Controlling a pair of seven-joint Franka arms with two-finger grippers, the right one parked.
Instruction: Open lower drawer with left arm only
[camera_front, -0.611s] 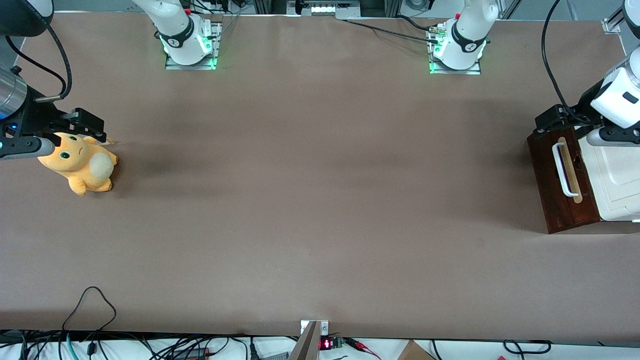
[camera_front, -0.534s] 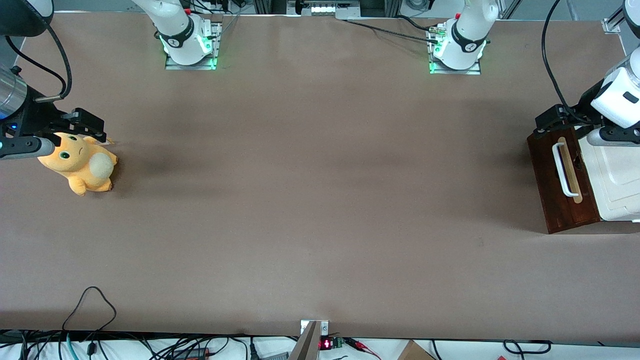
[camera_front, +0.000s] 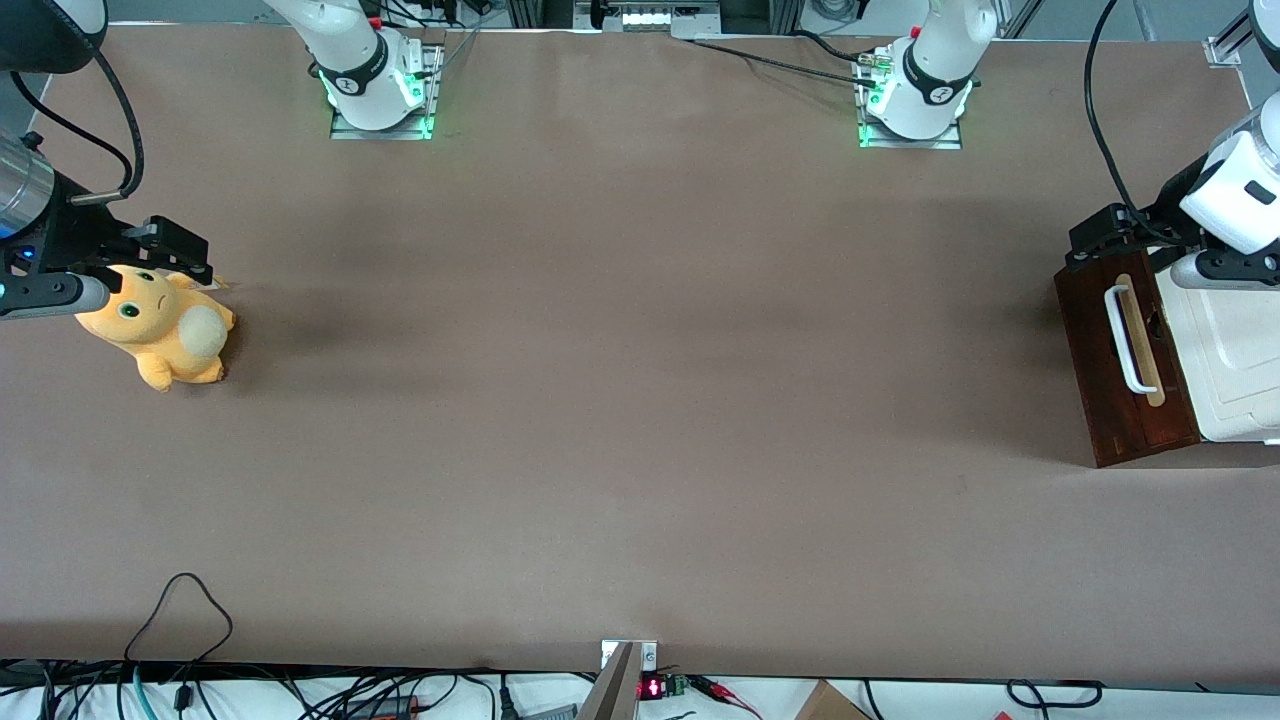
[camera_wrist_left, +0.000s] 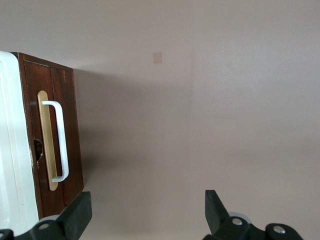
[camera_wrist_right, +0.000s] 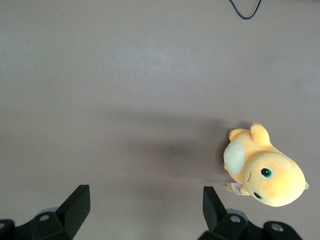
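The lower drawer (camera_front: 1110, 385) has a dark reddish-brown front with a white bar handle (camera_front: 1125, 340) on a pale wood strip. It sits against the cream-white cabinet (camera_front: 1235, 360) at the working arm's end of the table. The left arm's gripper (camera_front: 1098, 240) hovers open and empty above the drawer-front end farther from the front camera, touching nothing. In the left wrist view the drawer front (camera_wrist_left: 70, 165) and handle (camera_wrist_left: 61, 140) show beside one of the black fingers (camera_wrist_left: 77, 215). The gripper (camera_wrist_left: 145, 212) has bare table between its fingers.
An orange plush toy (camera_front: 160, 325) lies at the parked arm's end of the table and shows in the right wrist view (camera_wrist_right: 265, 172). Cables (camera_front: 180, 610) run along the table edge nearest the front camera. The two arm bases (camera_front: 915, 95) stand at the edge farthest from it.
The left arm and its gripper have shifted very slightly farther from the front camera. The drawer and the plush toy have not moved.
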